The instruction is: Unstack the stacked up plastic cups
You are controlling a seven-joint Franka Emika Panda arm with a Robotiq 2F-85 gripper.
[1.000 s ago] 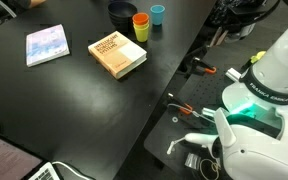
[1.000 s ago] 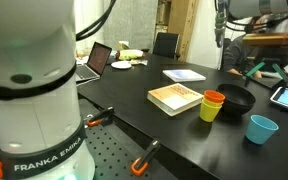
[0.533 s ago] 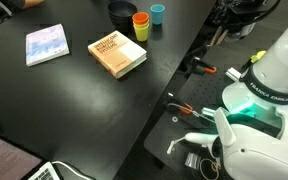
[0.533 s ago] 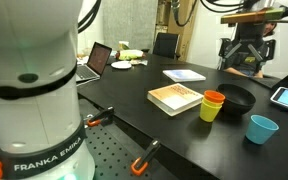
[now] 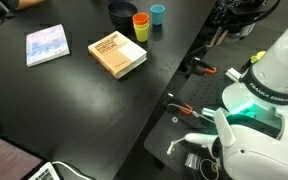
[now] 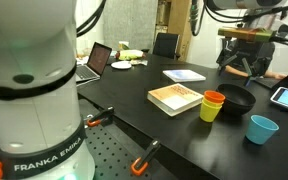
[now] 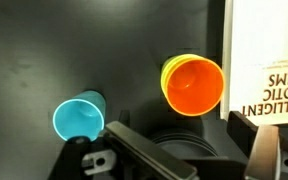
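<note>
In the wrist view a teal-blue cup [image 7: 79,117] stands alone at the left, smooth, round-rimmed and empty. Right of it, well apart, an orange cup [image 7: 195,86] sits nested inside a yellow cup [image 7: 170,68] (only a crescent of yellow rim shows), and the orange one holds nothing. Farther right a tan paper-covered book [image 7: 269,55] lies flat on the glossy black table [image 7: 44,50]. The gripper [image 7: 184,138] hangs above the cups, facing straight down, its two dark fingers spread wide with nothing between them. In an exterior view the arm [image 6: 239,8] reaches in from the upper right, over a wide dark bowl [image 6: 236,99] just beside the stack.
</note>
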